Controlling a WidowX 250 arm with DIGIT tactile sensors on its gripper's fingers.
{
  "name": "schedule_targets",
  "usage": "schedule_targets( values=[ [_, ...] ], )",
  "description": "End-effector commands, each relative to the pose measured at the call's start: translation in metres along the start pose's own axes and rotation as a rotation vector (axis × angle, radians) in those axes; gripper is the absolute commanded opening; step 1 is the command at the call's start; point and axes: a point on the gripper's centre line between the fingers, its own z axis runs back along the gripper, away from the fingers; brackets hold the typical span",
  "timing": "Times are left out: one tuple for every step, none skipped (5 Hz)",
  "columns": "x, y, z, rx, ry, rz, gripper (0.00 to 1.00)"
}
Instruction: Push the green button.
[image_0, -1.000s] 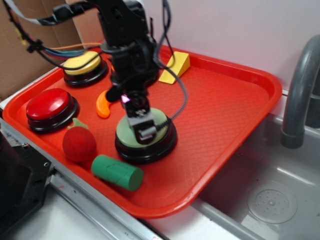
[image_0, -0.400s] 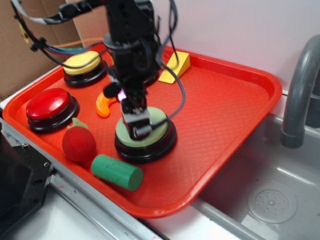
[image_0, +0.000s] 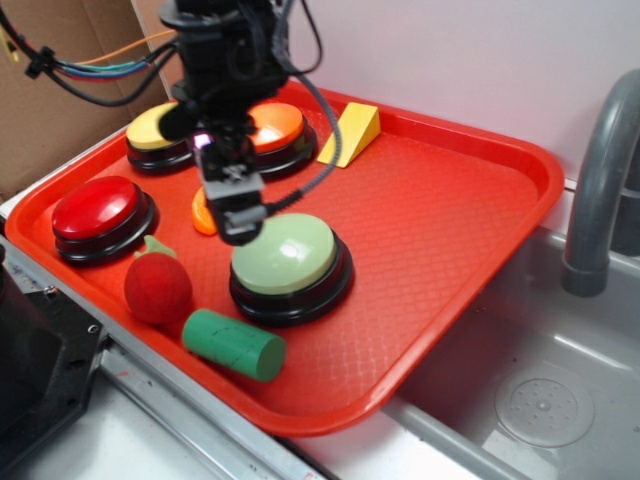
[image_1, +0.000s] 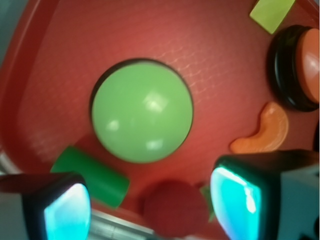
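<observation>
Lifted off the green button (image_0: 285, 254) and drawn back left, gripper (image_0: 238, 215) jaws wide open and empty; button sits mid-tray, clear, press judged delivered.

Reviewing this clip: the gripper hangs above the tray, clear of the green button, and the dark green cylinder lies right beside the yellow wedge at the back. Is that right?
Not quite. The gripper does hang clear of the green button, but the dark green cylinder lies at the tray's front edge, beside the red strawberry-like toy. The yellow wedge sits at the back, far from it. The exterior view shows this.
</observation>
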Motion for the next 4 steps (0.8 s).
schedule_targets(
  values=[
    [0.003, 0.01, 0.026, -0.032, -0.063, 0.043, 1.0],
    [0.003, 0.014, 0.027, -0.031, -0.064, 0.062, 1.0],
    [0.005, 0.016, 0.033, -0.02, -0.076, 0.073, 1.0],
    [0.006, 0.016, 0.037, -0.015, -0.084, 0.081, 1.0]
  ],
)
